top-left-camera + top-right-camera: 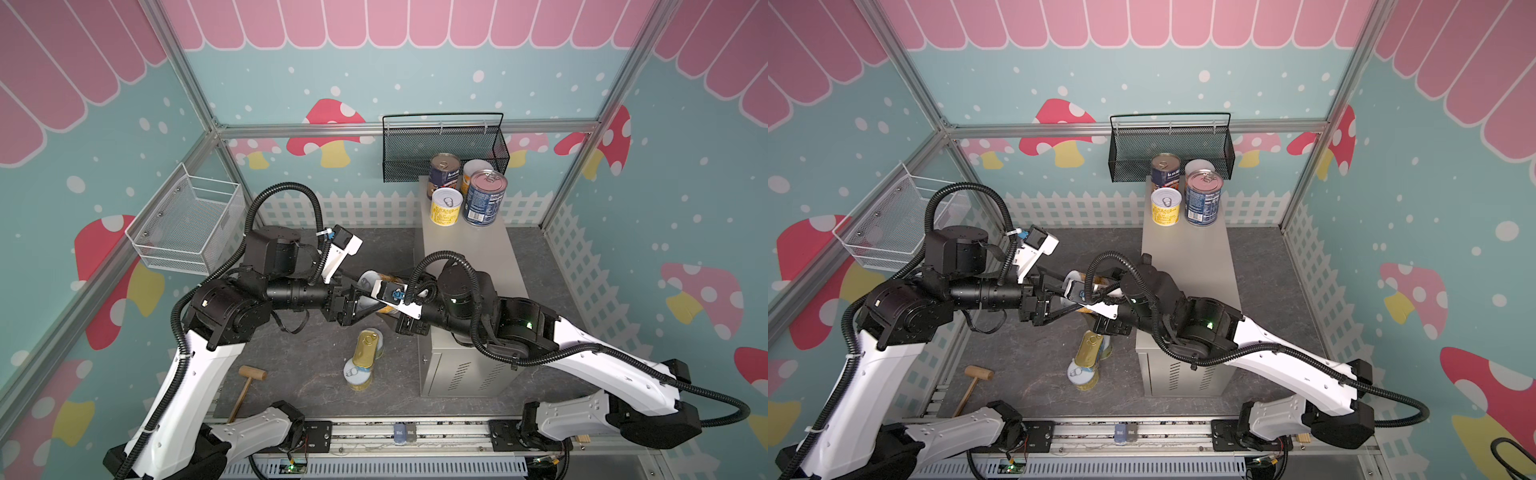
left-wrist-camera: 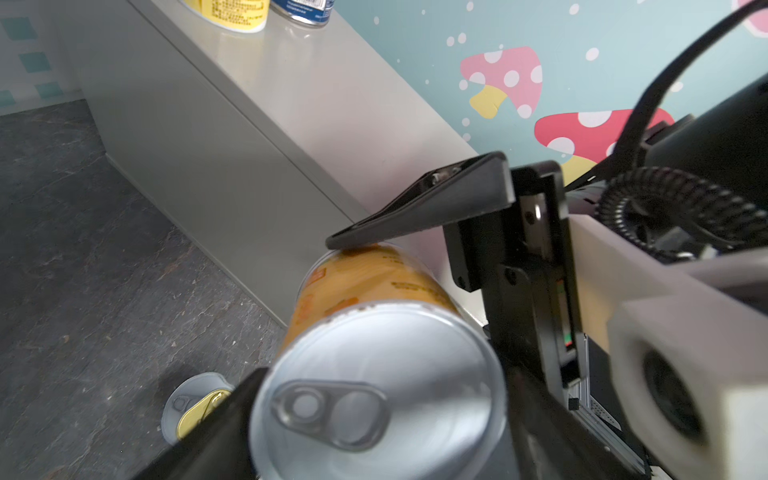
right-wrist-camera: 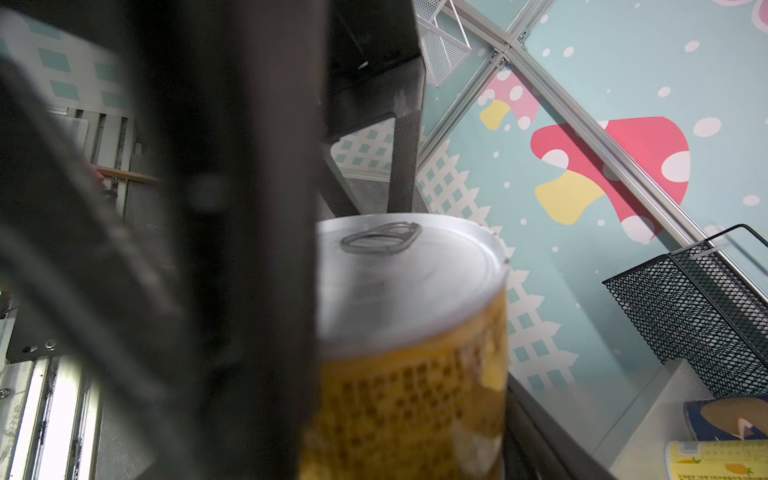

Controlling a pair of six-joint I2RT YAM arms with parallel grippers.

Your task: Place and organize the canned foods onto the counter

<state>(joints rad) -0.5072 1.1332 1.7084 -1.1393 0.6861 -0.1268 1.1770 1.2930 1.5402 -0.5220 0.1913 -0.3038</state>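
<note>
My right gripper (image 3: 407,365) clamps yellow can (image 2: 365,286) by label, can sideways in air, just beside counter (image 1: 469,249) wall. My left gripper (image 2: 374,415) straddles lid end; cannot tell whether gripping or loose.

Both top views look steeply down from high over the front rail (image 1: 374,434) toward the back wall (image 1: 374,83). They share nearly the whole scene, the counter (image 1: 478,241) included. Both wrist views sit very close to one yellow can (image 2: 374,357): the left faces its lid, the right looks along its side.
</note>
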